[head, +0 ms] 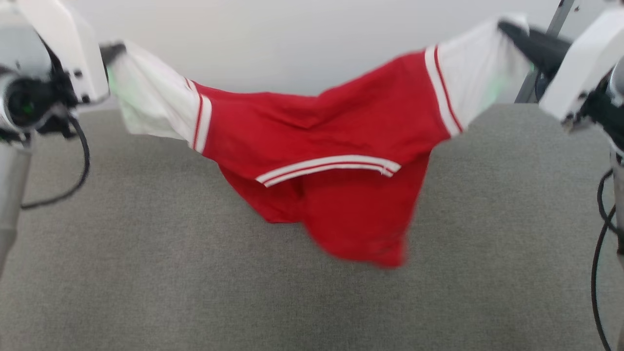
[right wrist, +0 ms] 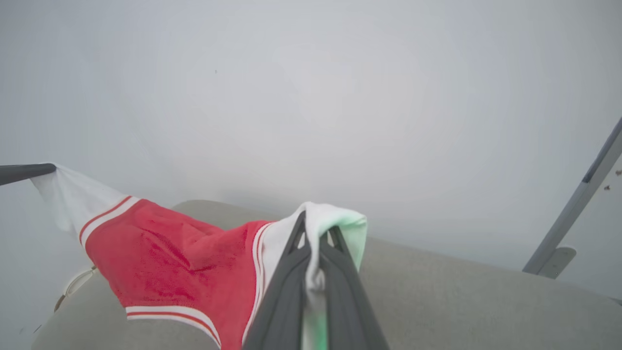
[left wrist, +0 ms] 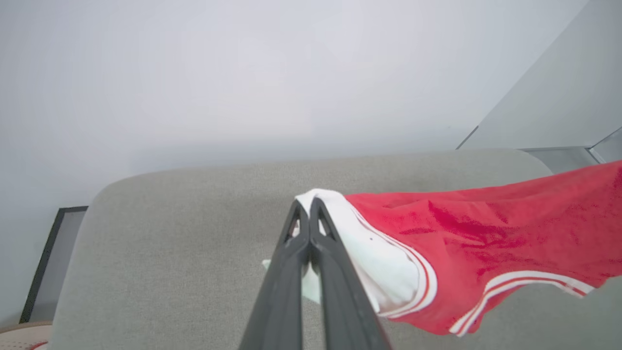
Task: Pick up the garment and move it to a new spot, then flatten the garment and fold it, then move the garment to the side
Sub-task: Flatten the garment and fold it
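Observation:
The garment [head: 336,161] is a red jersey with white sleeves and red-white trim, hanging stretched between both arms above the grey cushion [head: 146,273]. My left gripper [head: 113,51] is shut on the end of the left white sleeve [head: 146,100]; the left wrist view shows its fingers [left wrist: 309,214] pinched on that sleeve [left wrist: 384,272]. My right gripper [head: 512,29] is shut on the right white sleeve [head: 475,80], which drapes over its fingertips [right wrist: 311,228] in the right wrist view. The red body sags in the middle, with the striped collar [head: 331,168] facing me. The letters are hidden.
A plain pale wall [head: 292,44] stands behind the cushion. A grey metal strut [head: 541,63] leans at the far right. Black cables [head: 602,234] hang beside the right arm, and another cable [head: 78,161] loops under the left arm. A dark frame [left wrist: 48,262] lies left of the cushion.

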Tool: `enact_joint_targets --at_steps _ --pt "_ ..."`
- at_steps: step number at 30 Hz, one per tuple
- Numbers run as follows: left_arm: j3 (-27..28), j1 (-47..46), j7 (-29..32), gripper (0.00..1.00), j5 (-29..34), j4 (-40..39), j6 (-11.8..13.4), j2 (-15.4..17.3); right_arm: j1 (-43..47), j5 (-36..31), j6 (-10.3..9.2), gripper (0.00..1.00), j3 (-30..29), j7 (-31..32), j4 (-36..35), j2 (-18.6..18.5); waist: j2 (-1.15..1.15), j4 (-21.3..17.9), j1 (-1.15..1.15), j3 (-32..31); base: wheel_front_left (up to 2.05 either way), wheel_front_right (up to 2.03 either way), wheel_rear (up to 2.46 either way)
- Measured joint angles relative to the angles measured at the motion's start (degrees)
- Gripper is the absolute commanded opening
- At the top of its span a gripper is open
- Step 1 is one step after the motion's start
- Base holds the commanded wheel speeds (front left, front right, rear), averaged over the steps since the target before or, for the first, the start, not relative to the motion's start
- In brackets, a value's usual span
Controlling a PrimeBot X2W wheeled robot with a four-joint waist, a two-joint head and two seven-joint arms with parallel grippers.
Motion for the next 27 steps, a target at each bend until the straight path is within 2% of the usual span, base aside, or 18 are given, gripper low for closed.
enact_joint_targets --at_steps 11,16,27 --pt "0.0 -8.0 -1.6 0.0 1.4 0.6 -0.7 -1.1 -8.0 -0.9 0.0 0.0 0.6 -3.5 2.2 1.4 0.0 -0.5 0.0 -1.7 0.0 0.0 0.0" --pt "-0.6 -10.6 -3.7 0.0 2.6 2.0 -1.6 -2.4 -11.4 -2.6 0.0 0.0 1.8 -6.5 5.3 1.5 0.0 -0.5 0.0 -0.9 0.0 0.0 0.0" --pt "-0.4 -19.2 -14.2 0.0 5.4 8.9 -5.9 -4.8 -21.7 -7.9 0.0 0.0 6.7 -18.1 16.2 1.5 0.0 -0.7 0.0 5.3 0.0 0.0 0.0"
